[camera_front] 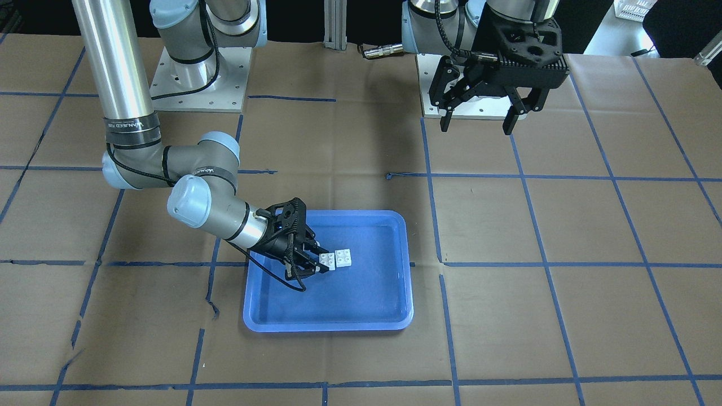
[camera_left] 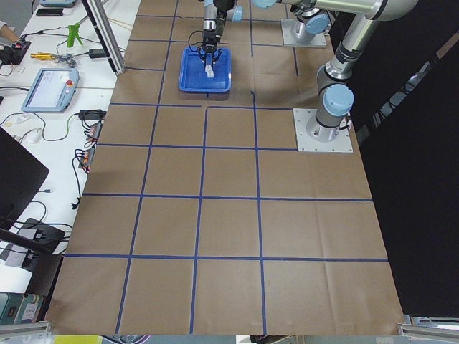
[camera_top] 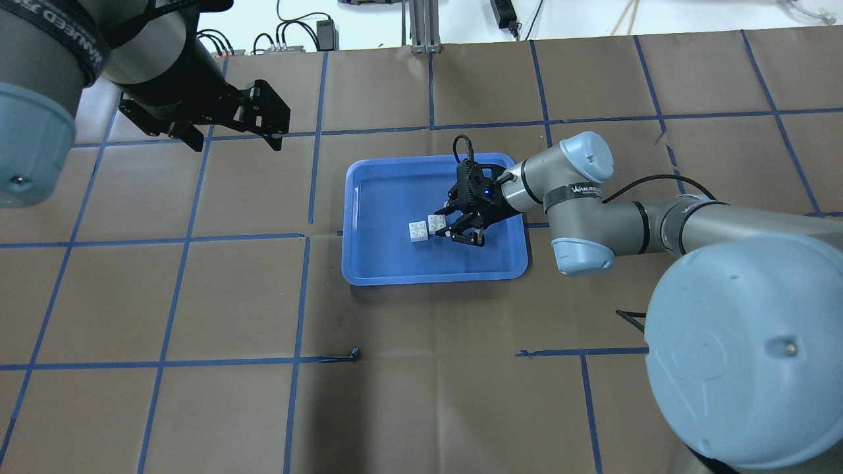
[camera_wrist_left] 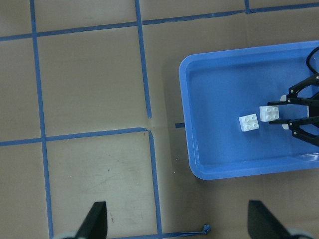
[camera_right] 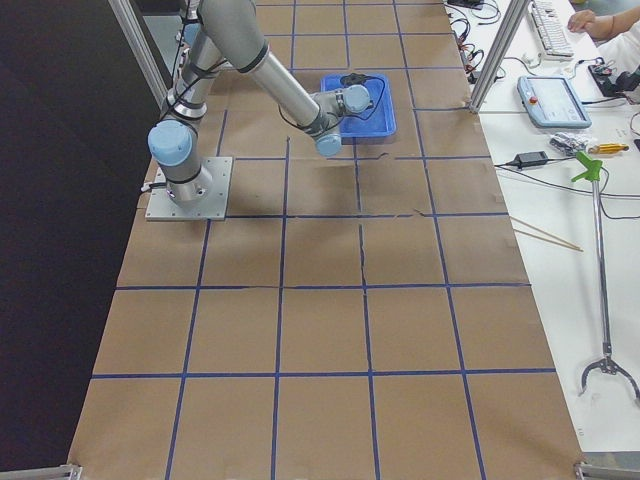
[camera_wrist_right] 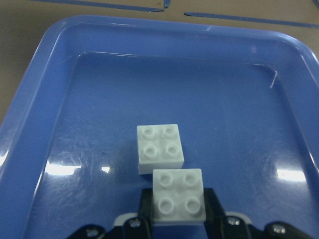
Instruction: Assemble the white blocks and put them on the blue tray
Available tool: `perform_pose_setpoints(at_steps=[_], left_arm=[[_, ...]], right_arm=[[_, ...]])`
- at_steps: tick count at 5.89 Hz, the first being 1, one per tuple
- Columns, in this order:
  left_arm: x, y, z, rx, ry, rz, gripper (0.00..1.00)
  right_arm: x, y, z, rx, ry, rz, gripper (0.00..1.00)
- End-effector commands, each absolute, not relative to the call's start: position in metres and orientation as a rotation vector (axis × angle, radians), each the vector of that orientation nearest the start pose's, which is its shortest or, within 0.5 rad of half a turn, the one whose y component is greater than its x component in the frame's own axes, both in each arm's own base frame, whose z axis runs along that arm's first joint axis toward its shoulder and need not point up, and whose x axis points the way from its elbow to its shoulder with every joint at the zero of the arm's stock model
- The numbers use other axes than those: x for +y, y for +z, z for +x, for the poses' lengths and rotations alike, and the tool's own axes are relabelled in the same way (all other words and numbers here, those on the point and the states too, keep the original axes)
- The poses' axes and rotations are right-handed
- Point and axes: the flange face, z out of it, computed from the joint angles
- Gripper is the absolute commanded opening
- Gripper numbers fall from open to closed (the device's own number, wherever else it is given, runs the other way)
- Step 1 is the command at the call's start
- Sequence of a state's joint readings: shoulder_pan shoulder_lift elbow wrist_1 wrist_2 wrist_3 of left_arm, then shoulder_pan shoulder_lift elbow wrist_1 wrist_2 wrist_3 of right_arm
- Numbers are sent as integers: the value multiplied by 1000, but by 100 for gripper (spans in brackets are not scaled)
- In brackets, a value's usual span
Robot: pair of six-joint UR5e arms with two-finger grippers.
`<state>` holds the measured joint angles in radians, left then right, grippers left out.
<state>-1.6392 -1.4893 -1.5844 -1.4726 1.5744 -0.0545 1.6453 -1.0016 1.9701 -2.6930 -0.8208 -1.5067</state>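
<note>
The blue tray [camera_front: 350, 301] lies at mid-table; it also shows in the overhead view [camera_top: 395, 263]. Two white blocks sit side by side on its floor, slightly offset and touching or nearly so. My right gripper [camera_front: 322, 260] reaches low into the tray and is shut on the nearer white block [camera_wrist_right: 178, 201], one finger on each side. The other white block [camera_wrist_right: 159, 147] lies free just beyond it. In the overhead view the held block [camera_top: 436, 223] is right of the free one [camera_top: 417, 231]. My left gripper [camera_top: 236, 143] hangs open and empty, high above the table, away from the tray.
Brown paper with a blue tape grid covers the table. The arm bases [camera_front: 197, 79] stand at the robot's edge. A side bench with a teach pendant [camera_left: 49, 87] and tools lies beyond the far edge of the table.
</note>
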Motion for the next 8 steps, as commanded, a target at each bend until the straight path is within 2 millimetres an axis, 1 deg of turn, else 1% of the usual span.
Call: perform_pose_setpoints(at_steps=[1, 2, 4, 5, 8], left_arm=[[-455, 537, -164, 3138, -189, -15, 100], [-455, 534, -164, 3143, -190, -12, 100], [-455, 533, -163, 3140, -190, -12, 100], [-454, 533, -164, 3140, -191, -10, 100], [-454, 532, -164, 3138, -188, -8, 100]], right_arm=[[-544, 144, 245, 1752, -806, -1859, 30], [-543, 142, 245, 1755, -799, -1858, 30], [-541, 137, 244, 1763, -782, -1850, 30], [-541, 140, 245, 1761, -788, -1850, 30], [-540, 139, 245, 1766, -781, -1831, 30]])
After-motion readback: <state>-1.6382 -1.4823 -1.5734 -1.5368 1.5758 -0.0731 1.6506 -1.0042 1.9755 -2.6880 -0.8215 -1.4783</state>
